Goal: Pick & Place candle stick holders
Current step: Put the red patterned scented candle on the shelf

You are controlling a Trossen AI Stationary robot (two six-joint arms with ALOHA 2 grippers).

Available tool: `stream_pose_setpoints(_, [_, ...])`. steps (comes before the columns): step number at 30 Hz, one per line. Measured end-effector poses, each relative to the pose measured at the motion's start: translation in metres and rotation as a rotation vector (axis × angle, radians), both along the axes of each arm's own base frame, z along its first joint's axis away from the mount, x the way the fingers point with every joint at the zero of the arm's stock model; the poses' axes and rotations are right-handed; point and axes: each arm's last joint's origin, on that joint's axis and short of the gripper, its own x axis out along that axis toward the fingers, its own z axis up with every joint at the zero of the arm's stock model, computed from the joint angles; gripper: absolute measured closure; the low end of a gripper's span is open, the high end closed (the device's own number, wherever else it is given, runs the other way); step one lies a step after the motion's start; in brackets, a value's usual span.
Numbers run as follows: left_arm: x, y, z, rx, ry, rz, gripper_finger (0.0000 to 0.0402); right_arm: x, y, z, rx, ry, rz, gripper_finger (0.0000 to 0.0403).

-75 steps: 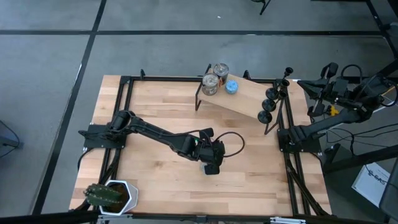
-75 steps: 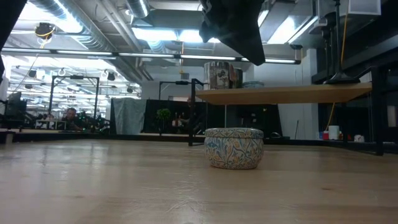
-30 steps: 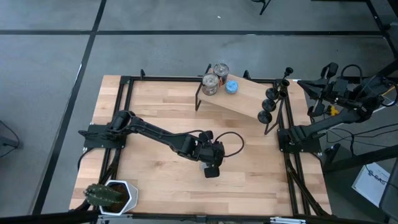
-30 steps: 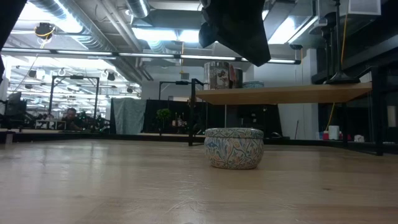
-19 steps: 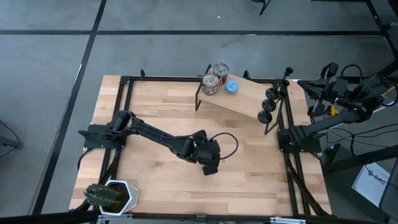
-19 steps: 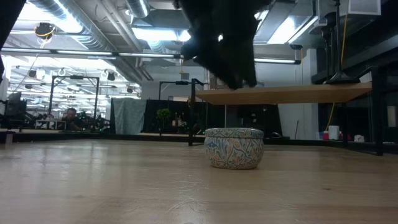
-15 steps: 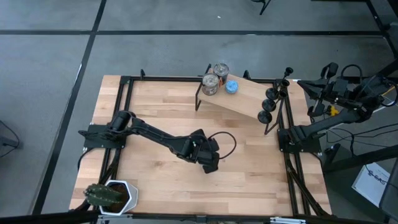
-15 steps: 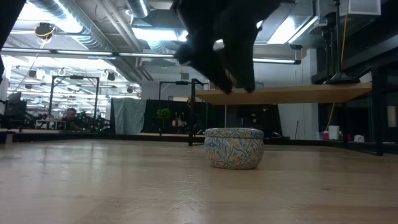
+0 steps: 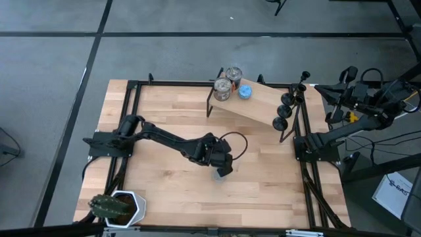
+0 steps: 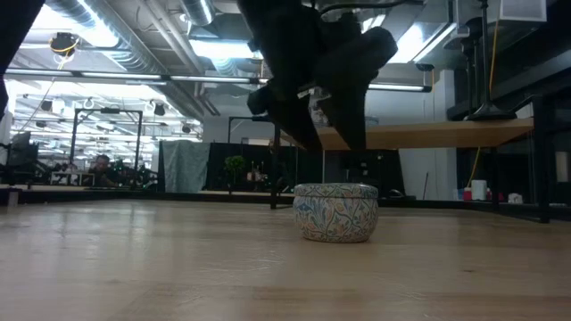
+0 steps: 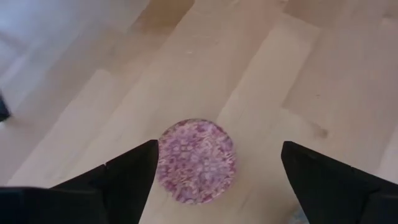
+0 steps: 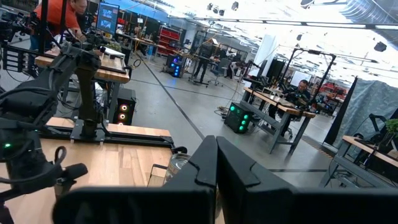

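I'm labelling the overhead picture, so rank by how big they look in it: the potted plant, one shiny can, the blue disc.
1. Potted plant, clearly largest.
2. Shiny can.
3. Blue disc, smallest, though only somewhat smaller than the can.

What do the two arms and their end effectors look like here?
Both arms are dark and jointed. The left arm is black with a looping black cable near its wrist; its end effector has two flat, black, tapering fingers. The right arm is dark with cables bundled at its far end.

Wooden table (image 9: 164, 105): patterned round tin (image 10: 335, 212) mid-table, potted cactus (image 9: 115, 207) at corner, raised shelf (image 9: 253, 103).
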Motion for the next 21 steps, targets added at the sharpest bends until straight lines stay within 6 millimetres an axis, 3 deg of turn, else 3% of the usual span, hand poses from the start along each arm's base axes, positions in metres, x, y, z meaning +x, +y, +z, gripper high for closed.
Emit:
stream_pose_setpoints(10, [0.007, 0.018, 0.002, -0.048, -0.038, 0.023, 0.0064, 0.0, 0.0, 0.0, 0.0, 0.0, 0.0, 0.0398])
stream_pose_setpoints(21, [0.007, 0.019, 0.001, -0.059, -0.036, 0.032, 0.0064, 0.0, 0.0, 0.0, 0.0, 0.0, 0.0, 0.0398])
